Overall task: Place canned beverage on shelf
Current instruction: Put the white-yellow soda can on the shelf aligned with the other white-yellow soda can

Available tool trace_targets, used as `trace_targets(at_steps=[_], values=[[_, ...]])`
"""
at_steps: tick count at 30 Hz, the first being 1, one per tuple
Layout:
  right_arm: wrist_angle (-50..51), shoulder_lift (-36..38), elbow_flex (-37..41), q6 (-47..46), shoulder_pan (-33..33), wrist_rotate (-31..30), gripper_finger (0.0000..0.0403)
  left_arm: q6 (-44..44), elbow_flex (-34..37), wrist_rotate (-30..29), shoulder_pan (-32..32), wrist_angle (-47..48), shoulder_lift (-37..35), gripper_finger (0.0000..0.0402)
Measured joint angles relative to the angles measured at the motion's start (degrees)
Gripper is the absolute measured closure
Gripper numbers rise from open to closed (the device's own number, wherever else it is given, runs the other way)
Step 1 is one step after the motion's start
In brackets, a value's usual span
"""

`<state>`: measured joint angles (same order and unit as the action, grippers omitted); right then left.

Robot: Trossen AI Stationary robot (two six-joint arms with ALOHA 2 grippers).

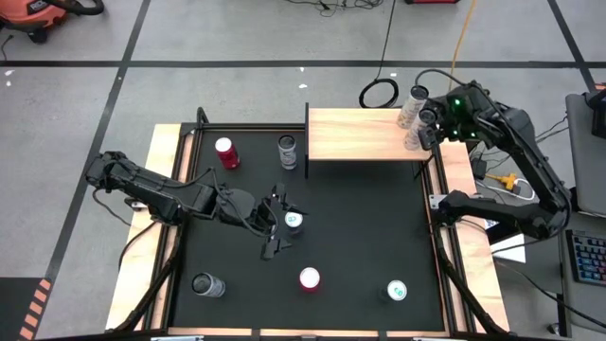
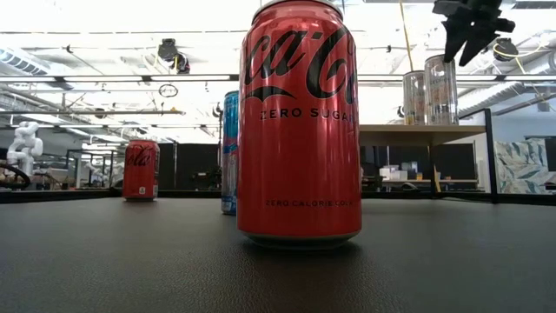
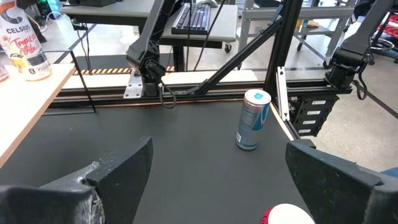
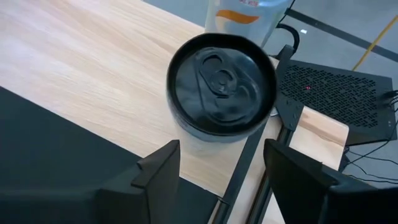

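The shelf [image 1: 355, 133] is a pale-wood board at the table's far right. Two cans stand upright on its right end: a dark-topped one [image 4: 221, 93], also seen as [image 1: 413, 138], and a white-and-orange one [image 1: 414, 104] behind it. My right gripper [image 4: 217, 174] hangs open just above and short of the dark-topped can, touching nothing. My left gripper [image 1: 276, 224] hovers open over the table's middle, beside a teal-topped can [image 1: 294, 220]. A red cola can [image 2: 300, 122] stands on the table near the front.
More cans stand on the black table: a red one [image 1: 225, 152] and a silver one [image 1: 287, 152] at the far left, a grey one [image 1: 206, 284] near left, a blue-and-white one [image 3: 254, 118] near right. Black shelf supports [image 4: 239, 168] run beside the right fingers.
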<state>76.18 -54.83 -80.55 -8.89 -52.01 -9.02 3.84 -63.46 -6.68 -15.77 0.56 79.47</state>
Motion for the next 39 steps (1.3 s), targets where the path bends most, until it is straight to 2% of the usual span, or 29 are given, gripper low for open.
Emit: trace_targets(at_steps=[6, 13, 21, 25, 35, 39], values=[[0.08, 1.64, -0.34, -0.04, 0.00, -0.04, 0.0191, 0.24, 0.00, 0.00, 0.00, -0.01, 0.02, 0.0030], [-0.07, 2.36, -4.68, -1.35, 0.00, -0.27, 0.0191, 0.22, 0.00, 0.00, 0.00, -0.01, 0.01, 0.0030], [0.60, 1.49, -6.10, -3.73, -0.02, -2.97, 0.0202, 0.24, 0.00, 0.00, 0.00, -0.02, 0.00, 0.0030], [0.88, 0.55, -6.10, -3.91, -0.01, -2.97, 0.0239, 0.22, -0.01, 0.00, 0.00, 0.00, 0.01, 0.0030], [0.85, 0.22, -6.10, -3.52, -0.02, -3.43, 0.0383, 0.22, -0.02, 0.00, 0.00, 0.01, 0.00, 0.0030], [1.56, 0.07, -6.10, -3.49, 0.00, -4.83, 0.0396, 0.22, -0.02, 0.00, 0.00, 0.02, 0.02, 0.0030]])
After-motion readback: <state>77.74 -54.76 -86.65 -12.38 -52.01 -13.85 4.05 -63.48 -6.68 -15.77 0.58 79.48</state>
